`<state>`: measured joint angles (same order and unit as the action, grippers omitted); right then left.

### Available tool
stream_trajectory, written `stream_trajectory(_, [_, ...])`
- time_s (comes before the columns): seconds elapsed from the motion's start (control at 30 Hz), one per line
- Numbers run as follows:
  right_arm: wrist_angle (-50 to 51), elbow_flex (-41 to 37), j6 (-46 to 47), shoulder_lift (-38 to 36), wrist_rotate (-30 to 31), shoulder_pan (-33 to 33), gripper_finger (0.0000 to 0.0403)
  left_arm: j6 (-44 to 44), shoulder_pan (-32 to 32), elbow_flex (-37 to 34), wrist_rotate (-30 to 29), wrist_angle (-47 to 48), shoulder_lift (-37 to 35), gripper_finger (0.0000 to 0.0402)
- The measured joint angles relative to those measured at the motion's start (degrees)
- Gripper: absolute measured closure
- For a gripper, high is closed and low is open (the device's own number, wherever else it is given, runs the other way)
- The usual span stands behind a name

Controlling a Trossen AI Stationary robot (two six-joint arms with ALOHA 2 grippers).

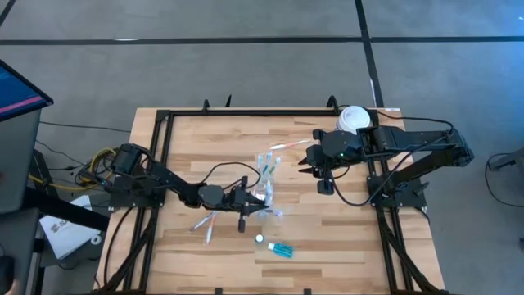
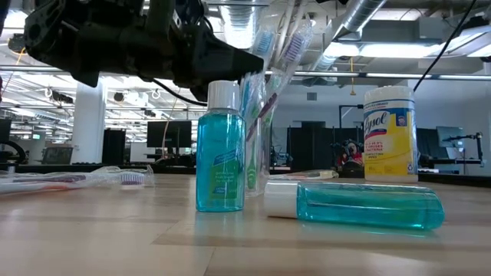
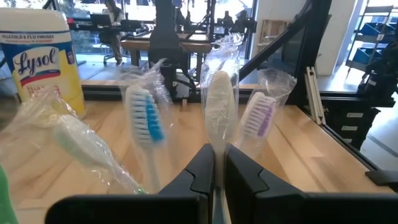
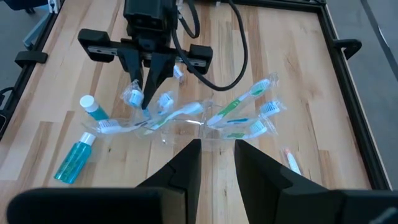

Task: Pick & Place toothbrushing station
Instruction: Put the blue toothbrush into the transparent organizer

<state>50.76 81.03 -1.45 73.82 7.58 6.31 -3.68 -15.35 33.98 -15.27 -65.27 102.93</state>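
Note:
A small clear tumbler [image 2: 265, 157] stands mid-table with several wrapped toothbrushes [image 4: 239, 112] fanning out of it. My left gripper [image 3: 219, 149] reaches in level from the table's left and is shut on one white-headed wrapped toothbrush [image 3: 219, 102]. Beside that brush stand a blue-bristled one [image 3: 144, 115] and a purple-bristled one [image 3: 258, 115]. One blue white-capped tube [image 2: 219, 153] stands upright near the front; another [image 2: 360, 205] lies on its side. My right gripper [image 4: 217, 149] hangs open above the table's far right, tilted down toward the tumbler, with nothing between its fingers. My left gripper pinches the white-headed toothbrush's neck [image 3: 219, 144], just below the head, between its two fingers. The fingers come in level from the table's left and lie across the brush. The brush stands upright, head up. My own fingers hide its lower end.
A yellow Lysol canister [image 2: 390, 134] with a white lid stands at the far right, next to my right arm. Loose wrapped toothbrushes lie on the table left of the tumbler [image 1: 205, 221] and toward the far edge [image 1: 288, 145]. A black frame [image 1: 155, 131] rims the table.

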Motion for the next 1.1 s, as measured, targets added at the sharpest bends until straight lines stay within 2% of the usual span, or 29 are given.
stream_trajectory(0.23, [0.0,0.0,0.0,0.0,0.0,0.0,0.0316,0.0,0.0,0.0,0.0,0.2,-0.2,0.0388])
stream_trajectory(0.57, [0.0,0.0,0.0,0.0,0.0,0.0,0.0316,-1.3,-0.1,0.0,0.2,0.6,-0.2,0.0354])
stream_trajectory(1.1, [0.0,0.0,0.0,0.0,0.0,0.0,0.0316,-1.3,-0.1,0.0,0.6,0.4,-0.2,0.0268])
